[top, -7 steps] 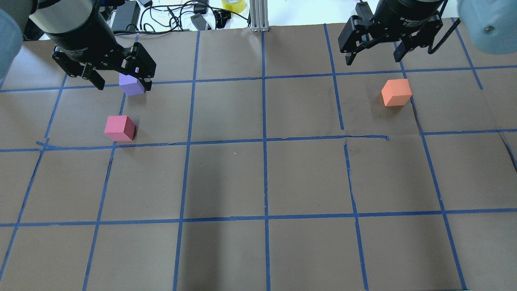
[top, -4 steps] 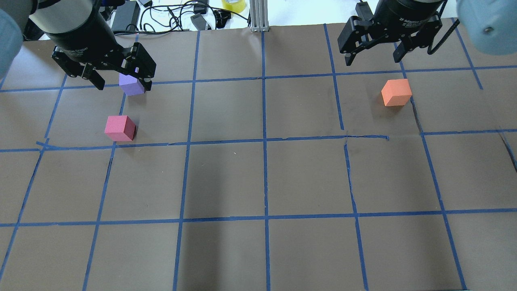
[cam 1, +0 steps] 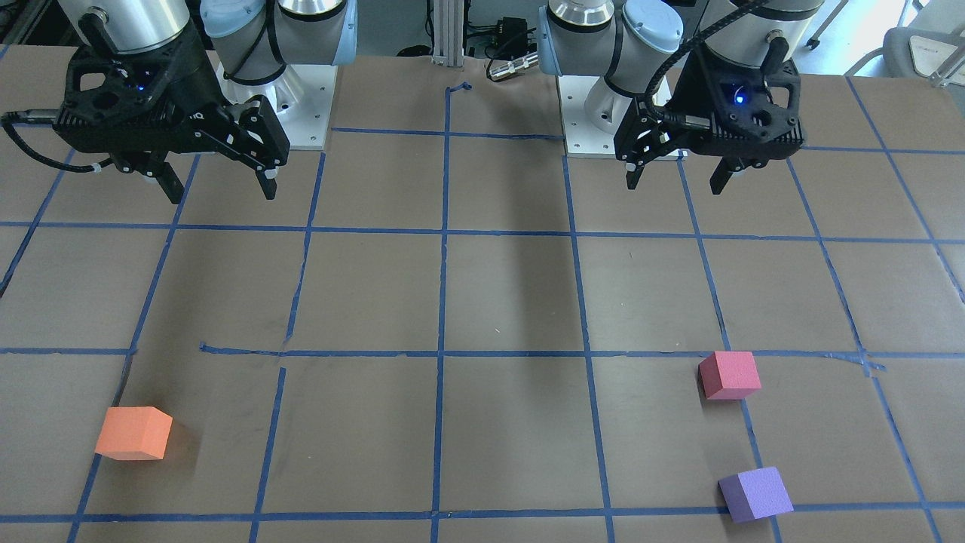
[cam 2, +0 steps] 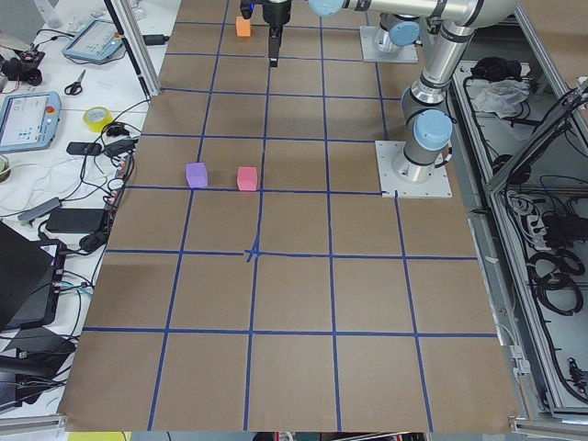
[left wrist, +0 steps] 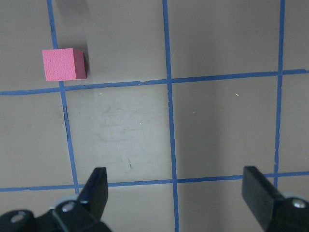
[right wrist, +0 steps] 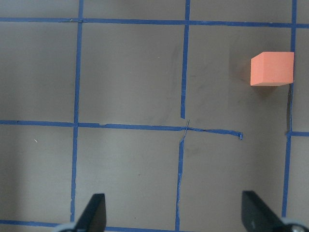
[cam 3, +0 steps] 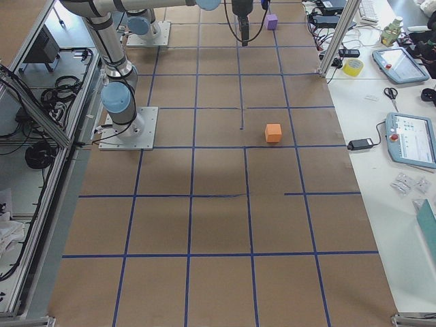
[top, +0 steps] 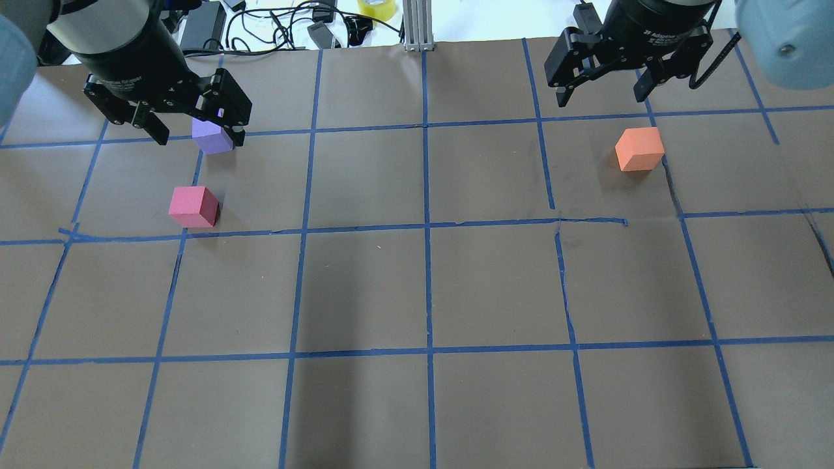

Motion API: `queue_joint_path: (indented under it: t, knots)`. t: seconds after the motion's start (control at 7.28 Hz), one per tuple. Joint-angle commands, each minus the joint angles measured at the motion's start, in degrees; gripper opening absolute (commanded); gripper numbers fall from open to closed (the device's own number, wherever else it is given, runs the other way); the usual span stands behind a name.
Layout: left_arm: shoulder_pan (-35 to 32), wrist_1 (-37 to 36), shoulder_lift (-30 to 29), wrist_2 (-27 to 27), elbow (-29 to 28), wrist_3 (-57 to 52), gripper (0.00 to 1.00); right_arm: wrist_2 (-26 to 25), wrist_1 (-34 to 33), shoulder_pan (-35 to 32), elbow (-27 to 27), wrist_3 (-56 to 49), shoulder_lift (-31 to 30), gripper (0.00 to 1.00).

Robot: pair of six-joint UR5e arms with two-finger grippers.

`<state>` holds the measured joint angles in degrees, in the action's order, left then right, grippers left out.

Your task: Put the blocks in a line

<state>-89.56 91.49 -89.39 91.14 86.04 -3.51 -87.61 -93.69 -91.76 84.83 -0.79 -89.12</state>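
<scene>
The purple block [top: 212,138] lies at the far left of the table, partly behind my left gripper in the overhead view. The pinkish-red block [top: 193,206] lies just nearer than it. The orange block [top: 640,148] lies far right. In the front view they are purple [cam 1: 755,494], pinkish-red [cam 1: 729,375] and orange [cam 1: 134,433]. My left gripper [cam 1: 673,183] hangs open and empty high above the table, well back from the blocks. My right gripper [cam 1: 222,194] is also open, empty and raised. The left wrist view shows the pinkish-red block [left wrist: 63,64]. The right wrist view shows the orange block [right wrist: 272,68].
Brown paper with a blue tape grid [top: 427,228] covers the table. Cables, power bricks and a yellow tape roll [top: 376,8] lie beyond the far edge. An aluminium post [top: 417,26] stands at the far middle. The arm bases [cam 1: 301,113] stand at the robot's side.
</scene>
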Motion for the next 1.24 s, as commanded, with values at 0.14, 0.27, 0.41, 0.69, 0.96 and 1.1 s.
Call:
queue_joint_path:
  t: [0.14,0.27,0.41,0.69,0.96,1.1]
  knots:
    - [0.0,0.0,0.0,0.0,0.0,0.0,1.0,0.07,0.09,0.0,0.07,0.0,0.0,1.0]
    - [0.0,0.0,0.0,0.0,0.0,0.0,1.0,0.07,0.0,0.0,-0.02,0.0,0.0,1.0]
    - [-0.09,-0.09,0.0,-0.09,-0.09,0.0,1.0,0.07,0.09,0.0,0.07,0.0,0.0,1.0]
    - [0.0,0.0,0.0,0.0,0.0,0.0,1.0,0.07,0.09,0.0,0.07,0.09,0.0,1.0]
    - [0.0,0.0,0.0,0.0,0.0,0.0,1.0,0.24,-0.61,0.35,-0.37,-0.35,0.78,1.0]
    - [0.0,0.0,0.0,0.0,0.0,0.0,1.0,0.24,-0.79,1.4,-1.5,0.0,1.92,1.0]
